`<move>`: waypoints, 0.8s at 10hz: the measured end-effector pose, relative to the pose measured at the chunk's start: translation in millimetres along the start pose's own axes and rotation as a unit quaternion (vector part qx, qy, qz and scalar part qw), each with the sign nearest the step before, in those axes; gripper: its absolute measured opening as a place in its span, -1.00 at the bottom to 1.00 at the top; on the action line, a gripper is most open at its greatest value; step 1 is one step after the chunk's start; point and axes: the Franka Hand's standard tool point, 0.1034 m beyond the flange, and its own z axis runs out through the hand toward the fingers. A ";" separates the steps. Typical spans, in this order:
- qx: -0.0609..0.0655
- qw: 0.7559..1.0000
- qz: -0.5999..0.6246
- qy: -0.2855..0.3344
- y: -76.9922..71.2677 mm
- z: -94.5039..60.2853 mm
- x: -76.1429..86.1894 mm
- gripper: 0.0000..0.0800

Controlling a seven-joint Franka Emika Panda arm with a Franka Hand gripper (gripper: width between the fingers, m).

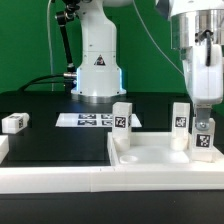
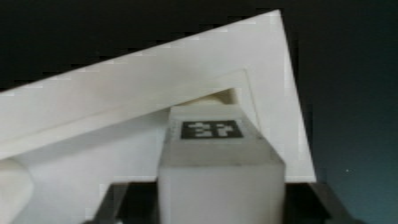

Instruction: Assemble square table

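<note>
Black table (image 1: 55, 140): we are gripping a leg (image 1: 203, 140) in the gripper (image 1: 203, 118), jaws partly closed on it, holding it upright over the slab (image 1: 150, 152) corner, presumably for screwing in.

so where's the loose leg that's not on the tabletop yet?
In the exterior view the loose leg lies on the black table at the far left, well apart from the marker board and the tabletop.
</note>
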 end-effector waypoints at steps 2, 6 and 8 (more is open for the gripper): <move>0.000 1.000 -0.021 0.000 0.3 0.8 0.3 -0.27; -0.005 0.979 -0.206 0.000 -0.9 -0.1 -3.7 0.59; 0.014 0.955 -0.297 0.004 -5.4 1.2 -2.0 0.62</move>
